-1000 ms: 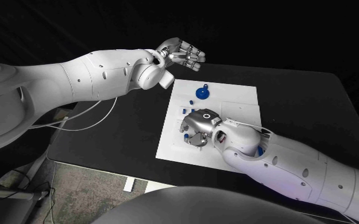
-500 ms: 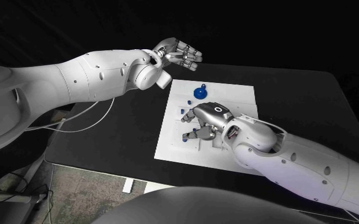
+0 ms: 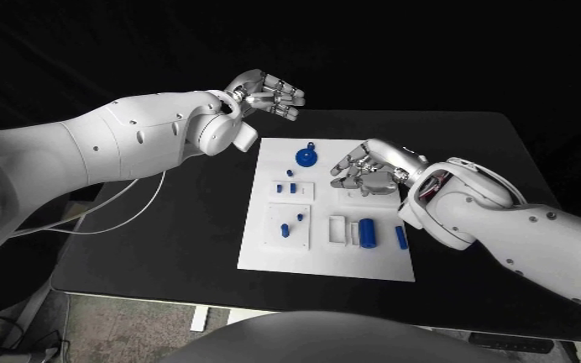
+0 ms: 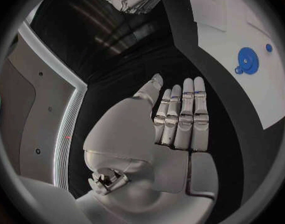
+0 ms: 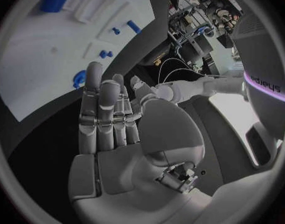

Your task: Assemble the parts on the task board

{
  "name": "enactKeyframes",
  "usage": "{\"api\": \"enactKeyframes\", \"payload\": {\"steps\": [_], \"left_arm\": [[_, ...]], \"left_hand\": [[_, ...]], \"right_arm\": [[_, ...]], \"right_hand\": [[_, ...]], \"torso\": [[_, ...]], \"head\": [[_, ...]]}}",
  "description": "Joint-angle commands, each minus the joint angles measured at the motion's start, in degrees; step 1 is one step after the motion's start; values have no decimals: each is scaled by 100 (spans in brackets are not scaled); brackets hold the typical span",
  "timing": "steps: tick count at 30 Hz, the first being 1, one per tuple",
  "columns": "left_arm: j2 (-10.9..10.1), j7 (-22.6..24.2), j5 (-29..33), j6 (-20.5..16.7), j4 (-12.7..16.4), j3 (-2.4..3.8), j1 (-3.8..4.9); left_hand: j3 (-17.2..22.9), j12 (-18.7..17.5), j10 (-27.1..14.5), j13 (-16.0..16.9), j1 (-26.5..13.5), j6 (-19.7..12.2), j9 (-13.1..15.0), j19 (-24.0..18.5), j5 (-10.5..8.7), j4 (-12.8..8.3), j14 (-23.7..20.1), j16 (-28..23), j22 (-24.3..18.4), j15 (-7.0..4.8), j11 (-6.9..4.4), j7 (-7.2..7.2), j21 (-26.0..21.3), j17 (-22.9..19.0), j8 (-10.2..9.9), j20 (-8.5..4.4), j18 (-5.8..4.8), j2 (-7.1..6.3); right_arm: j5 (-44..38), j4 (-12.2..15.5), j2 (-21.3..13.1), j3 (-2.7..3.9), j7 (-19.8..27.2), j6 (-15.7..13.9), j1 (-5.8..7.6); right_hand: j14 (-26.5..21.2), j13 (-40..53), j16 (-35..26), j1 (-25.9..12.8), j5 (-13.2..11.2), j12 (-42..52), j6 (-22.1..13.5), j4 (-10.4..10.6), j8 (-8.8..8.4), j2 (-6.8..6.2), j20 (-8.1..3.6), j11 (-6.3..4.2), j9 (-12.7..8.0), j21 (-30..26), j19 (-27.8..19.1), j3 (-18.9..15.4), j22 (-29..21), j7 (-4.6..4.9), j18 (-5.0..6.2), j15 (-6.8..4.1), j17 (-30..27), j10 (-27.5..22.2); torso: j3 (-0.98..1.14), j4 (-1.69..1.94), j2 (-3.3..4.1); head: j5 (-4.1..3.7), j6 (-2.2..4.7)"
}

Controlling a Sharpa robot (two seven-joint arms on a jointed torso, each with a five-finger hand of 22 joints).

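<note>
Right hand (image 3: pixel 369 170) hovering empty, fingers apart, over task board (image 3: pixel 273 249) centre; left hand (image 3: pixel 269 94) idling open, upper centre. Risk: descending fingers knocking blue cylinder (image 3: pixel 367 230) from slot.

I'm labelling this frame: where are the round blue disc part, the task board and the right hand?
round blue disc part (image 3: pixel 306 157), head view, disc face.
task board (image 3: pixel 327 262), head view, bare near edge.
right hand (image 3: pixel 369 170), head view, back of hand.

Head camera high above the task board (image 3: pixel 325 249); wrist fisheyes close behind each palm, sharing it.
</note>
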Motion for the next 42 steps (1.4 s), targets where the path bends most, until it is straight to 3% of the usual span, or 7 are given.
{"api": "enactKeyframes", "payload": {"steps": [1, 6, 13, 27, 30, 35, 42], "left_arm": [[-10, 73, 31, 26, -3, 1, -12], [-52, 94, 32, 27, 7, -5, -30], [-166, 176, 36, 45, 115, -8, -58], [-305, 394, 128, 122, 242, -9, -96], [-301, 411, 131, 188, 240, -9, -98], [-292, 439, 109, 263, 247, -9, -99], [-299, 458, 96, 280, 269, -9, -100]], "left_hand": [[-13, -1, 17, -6, -2, -45, -4, -8, 16, 34, 26, -3, -6, -3, 10, 14, 5, -4, -4, 10, -61, 11], [-14, -2, 25, -7, 9, -41, -4, -1, 8, 30, 30, 0, -14, -6, 6, 12, 7, -5, -4, 5, -62, 2], [-40, -2, 22, -6, -27, -45, -4, -3, 1, 49, 27, -1, -20, -1, 9, 11, 3, -5, -4, 12, -67, -15], [-510, 5, 67, -2, -155, -35, -1, 24, -230, 307, -41, -51, -231, 46, -1, -2, -126, -2, -1, 79, -86, -64], [-779, -3, 55, 0, -538, -16, 1, -46, -314, 494, -194, -125, -277, 92, -12, -68, -170, -31, 4, 109, -120, -284], [-1071, 3, -54, 4, -783, -138, 2, -324, -314, 784, -574, -118, -455, 146, -82, -150, -162, -27, 2, 183, -166, -463], [-1077, -7, -52, 0, -731, -127, -1, -284, -314, 879, -641, -129, -594, 159, -86, -143, -162, -32, -3, 205, -138, -476]], "right_arm": [[1047, -23, -194, 16, -246, 1012, 27], [1586, -57, -513, 34, -828, 1734, 52], [2338, 5, -743, 38, -1665, 2185, 59], [2796, 109, -716, 2, -3170, 2100, 56], [2767, 91, -667, -31, -3427, 2117, 56], [2725, 56, -624, -63, -3734, 2214, 56], [2603, 16, -579, -92, -3972, 2350, 56]], "right_hand": [[7, 886, -47, -121, -9, 919, 45, -33, -14, 15, -109, -71, 7, -9, 11, -114, -26, -39, -195, -73, 35, -241], [-67, 3650, 635, -422, 3, 3727, 200, 70, -18, 294, -176, -191, 542, 179, 80, -212, 144, -132, -236, -122, 1026, -1178], [3, 4518, 921, -709, -112, 4251, 0, 220, -15, 385, -159, -143, 912, 351, 29, -247, 364, -124, -187, -104, 1679, -890], [58, 5090, 1044, -1085, -227, 4503, -452, 415, -17, 398, -95, -60, 943, 480, 15, -321, 542, 15, -90, -44, 2039, -690], [64, 5134, 1063, -1260, -412, 4503, -503, 533, -16, 388, -82, -48, 923, 493, 9, -392, 565, 27, -75, -34, 2077, -682], [69, 5180, 1081, -1466, -609, 4487, -580, 661, -14, 376, -68, -35, 869, 509, 1, -429, 596, 46, -57, -22, 2120, -674], [78, 5256, 1131, -1655, -737, 4472, -601, 741, -15, 401, -59, -26, 777, 534, -4, -398, 645, 55, -40, -15, 2207, -661]], "torso": [[13, -53, -41], [35, -83, -55], [19, -77, -44], [-18, -33, -45], [-25, -31, -42], [-21, -36, -41], [-8, -49, -40]], "head": [[-117, 13], [-212, 31], [-303, 36], [-361, 18], [-342, 2], [-312, -14], [-266, -26]]}}
